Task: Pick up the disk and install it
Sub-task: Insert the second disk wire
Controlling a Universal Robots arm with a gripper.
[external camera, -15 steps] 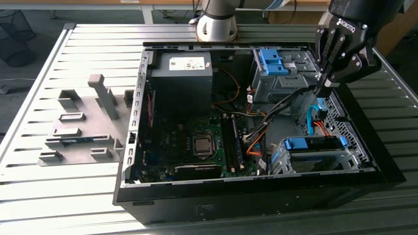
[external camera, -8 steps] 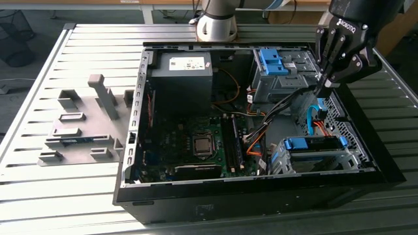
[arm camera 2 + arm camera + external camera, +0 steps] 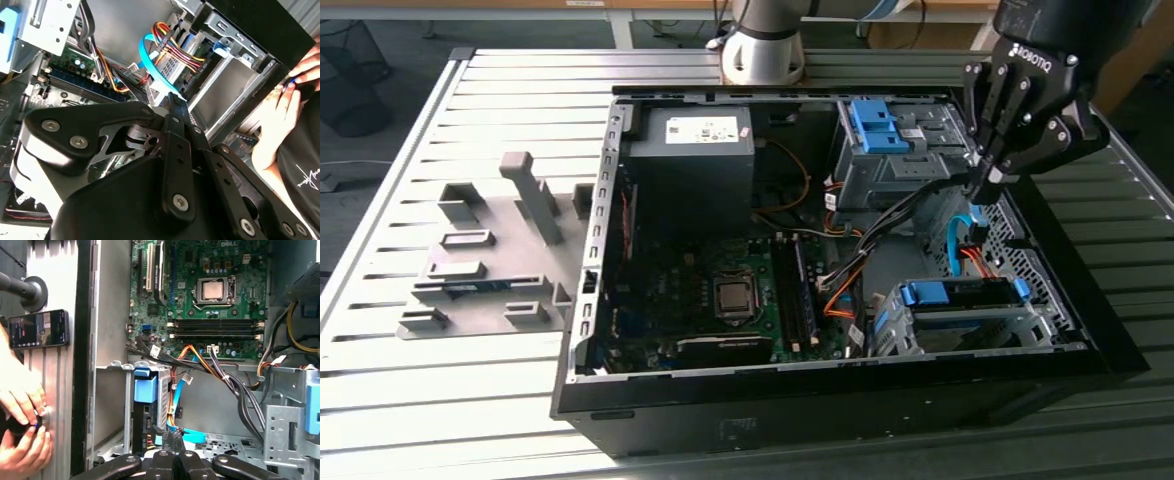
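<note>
The disk [image 3: 947, 322] sits in the metal cage at the front corner of the open computer case [image 3: 587, 300], on the exterior view's right, its blue frame [image 3: 958, 293] on top. In the first wrist view the disk [image 3: 150, 417] stands edge-on under its blue frame [image 3: 145, 389]. In the second wrist view its silver body [image 3: 172, 65] lies behind coloured cables. My gripper [image 3: 985, 183] hangs above the case's right wall, apart from the disk. Its fingers look shut, tips beside a light blue data cable [image 3: 192, 436].
A dark power supply box [image 3: 691, 150] and a second cage with a blue clip [image 3: 874, 125] fill the case's back. The motherboard [image 3: 720, 290] lies in the middle. Grey fixtures [image 3: 494, 260] stand on the slatted table. A person's hands [image 3: 20, 412] and a phone [image 3: 37, 329] are beside the case.
</note>
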